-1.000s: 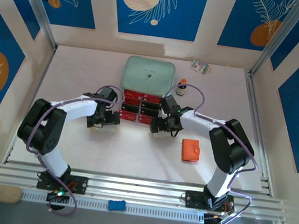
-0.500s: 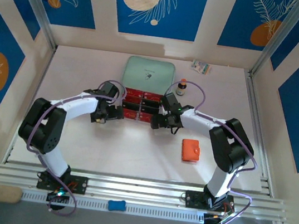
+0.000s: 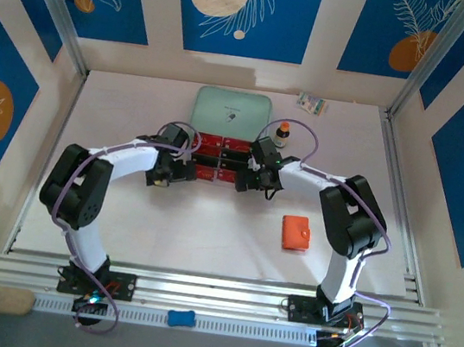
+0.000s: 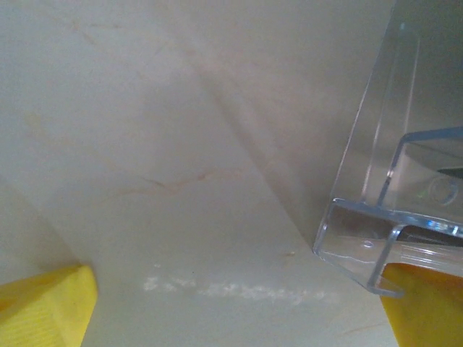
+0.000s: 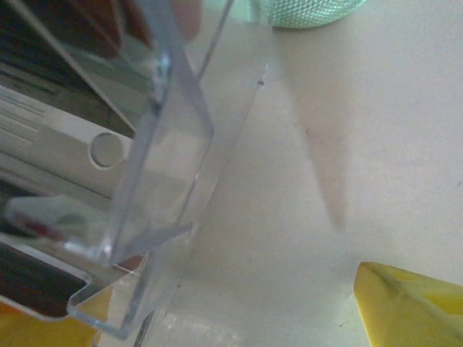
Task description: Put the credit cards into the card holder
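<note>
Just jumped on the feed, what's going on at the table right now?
Both arms lean in over the red and black cards, which lie in front of the mint pouch together with a clear plastic piece. The left jaws and right jaws stand open, one at each end of that row, gripping nothing. The orange wallet lies shut on the table, off to the right and apart from both arms.

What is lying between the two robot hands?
The credit cards, red and black, sitting in a clear plastic tray. The top external view shows them lying between the left gripper and the right gripper.
</note>
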Robot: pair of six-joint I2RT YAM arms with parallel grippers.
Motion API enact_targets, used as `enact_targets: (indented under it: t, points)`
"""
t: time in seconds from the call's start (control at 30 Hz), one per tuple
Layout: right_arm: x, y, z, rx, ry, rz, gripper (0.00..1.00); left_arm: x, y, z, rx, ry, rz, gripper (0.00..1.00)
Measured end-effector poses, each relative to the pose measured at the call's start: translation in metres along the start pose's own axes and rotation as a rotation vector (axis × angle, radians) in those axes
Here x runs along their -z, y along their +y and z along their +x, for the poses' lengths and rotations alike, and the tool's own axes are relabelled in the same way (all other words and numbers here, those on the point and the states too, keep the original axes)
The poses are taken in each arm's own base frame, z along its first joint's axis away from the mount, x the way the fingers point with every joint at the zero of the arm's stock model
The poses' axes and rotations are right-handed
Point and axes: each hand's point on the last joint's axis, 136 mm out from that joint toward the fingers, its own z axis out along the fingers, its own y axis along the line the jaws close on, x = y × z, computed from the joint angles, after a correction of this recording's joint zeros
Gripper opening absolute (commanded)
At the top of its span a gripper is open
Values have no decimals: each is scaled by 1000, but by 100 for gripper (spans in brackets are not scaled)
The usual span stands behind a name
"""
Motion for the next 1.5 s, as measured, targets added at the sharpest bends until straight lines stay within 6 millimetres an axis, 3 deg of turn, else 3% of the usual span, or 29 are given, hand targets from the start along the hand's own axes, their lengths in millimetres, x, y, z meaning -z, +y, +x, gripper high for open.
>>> enact_targets:
  t: [0.23, 0.57, 0.67, 0.9, 1.03, 1.17, 1.33, 1.5]
  points:
    - [-5, -7, -13, -11, -11, 17, 87, -2, -4, -6, 0, -4, 1, 100]
    - [-4, -7, -14, -1, -5, 13, 88, -2, -6, -9, -1, -11, 4, 100]
    - [7, -4, -9, -2, 0, -9, 89, 4, -8, -10, -7, -24, 22, 100]
    - [52, -4, 2, -20, -30, -48, 89, 41, -12, -11, -24, -87, 86, 100]
    - [75, -15, 19, -82, -24, -50, 88, 57, -11, -5, -27, -103, 123, 100]
    - [97, -42, 40, -217, -12, -34, 86, 70, -12, 5, -27, -107, 168, 100]
    - [114, -80, 82, -435, 43, 6, 80, 90, -16, 21, -3, -120, 247, 100]
    - [124, -105, 126, -621, 108, 49, 70, 102, -38, 33, -23, -126, 319, 100]
